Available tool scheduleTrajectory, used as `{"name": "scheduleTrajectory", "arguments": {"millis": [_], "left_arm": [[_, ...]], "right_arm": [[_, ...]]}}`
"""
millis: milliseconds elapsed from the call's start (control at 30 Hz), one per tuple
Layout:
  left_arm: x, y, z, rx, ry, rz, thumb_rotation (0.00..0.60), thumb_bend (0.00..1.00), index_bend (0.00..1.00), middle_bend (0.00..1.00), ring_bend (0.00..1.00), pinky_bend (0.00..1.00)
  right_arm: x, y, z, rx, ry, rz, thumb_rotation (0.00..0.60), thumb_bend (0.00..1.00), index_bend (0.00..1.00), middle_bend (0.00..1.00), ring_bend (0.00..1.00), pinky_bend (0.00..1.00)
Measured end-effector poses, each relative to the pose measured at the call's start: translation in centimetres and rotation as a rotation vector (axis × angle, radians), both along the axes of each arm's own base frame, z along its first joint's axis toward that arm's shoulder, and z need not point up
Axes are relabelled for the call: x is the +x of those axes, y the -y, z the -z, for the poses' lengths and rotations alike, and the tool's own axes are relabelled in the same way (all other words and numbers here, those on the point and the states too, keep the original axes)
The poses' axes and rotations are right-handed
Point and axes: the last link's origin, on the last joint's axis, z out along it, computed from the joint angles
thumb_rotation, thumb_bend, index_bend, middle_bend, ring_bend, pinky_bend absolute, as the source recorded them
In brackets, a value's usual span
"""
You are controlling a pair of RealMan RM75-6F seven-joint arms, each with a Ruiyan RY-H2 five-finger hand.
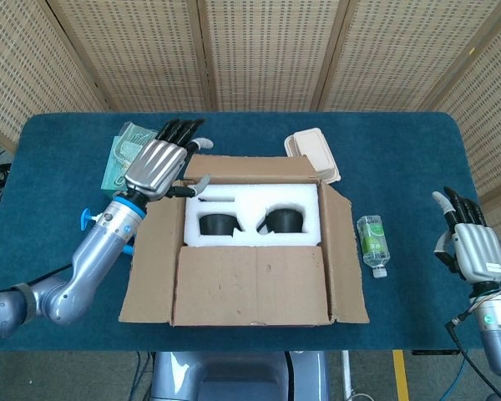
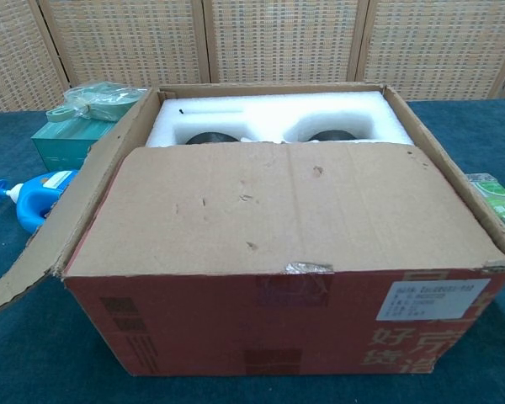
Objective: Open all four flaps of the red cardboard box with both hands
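The red cardboard box [image 2: 278, 337] stands mid-table with its brown flaps spread. The near flap [image 1: 250, 286] slopes toward me, the left flap [image 1: 154, 251] and right flap [image 1: 344, 251] lean outward, and the far flap [image 1: 255, 167] lies folded back, seen edge-on. White foam [image 1: 250, 200] with two dark round items fills the inside. My left hand [image 1: 157, 163] lies flat, fingers partly bent, over the box's far left corner beside the far flap; whether it touches the flap is unclear. My right hand [image 1: 470, 242] hangs open at the table's right edge, far from the box. The chest view shows no hand.
A green tissue box [image 1: 123, 154] and a blue spray bottle [image 1: 88, 220] lie left of the box. A white clamshell container [image 1: 317, 150] sits behind the far right corner. A small clear bottle [image 1: 372, 244] lies between the right flap and my right hand.
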Motion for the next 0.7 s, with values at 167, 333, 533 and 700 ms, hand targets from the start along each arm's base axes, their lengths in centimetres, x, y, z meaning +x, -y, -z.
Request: {"name": "scheduleTrajectory", "arguments": {"millis": [167,333,533,700], "left_arm": [[-0.8,1.8,0.3,-0.102,0.018,-0.023,0.118,0.48,0.34,0.0,0.0,0.0],[-1.5,3.3,1.0,-0.183,0.038,-0.039,0.091,0.44,0.37,0.0,0.0,0.0],[-1.9,4.8,1.8,-0.245,0.03,-0.022,0.086,0.4,0.37,0.0,0.0,0.0],[-2.2,5.7,2.9,-0.272,-0.003,0.004,0.082,0.38,0.37,0.0,0.0,0.0]], "right_arm": [[0.2,-0.1,0.2,0.005,-0.001,-0.003,0.6,0.98,0.0,0.0,0.0,0.0],[0.3,-0.2,0.3,0.009,-0.001,-0.006,0.6,0.98,0.0,0.0,0.0,0.0],[0.4,-0.4,0.4,0.008,0.001,-0.008,0.6,0.98,0.0,0.0,0.0,0.0],[0.3,-0.6,0.3,0.007,0.002,-0.004,0.6,0.98,0.0,0.0,0.0,0.0]]}}
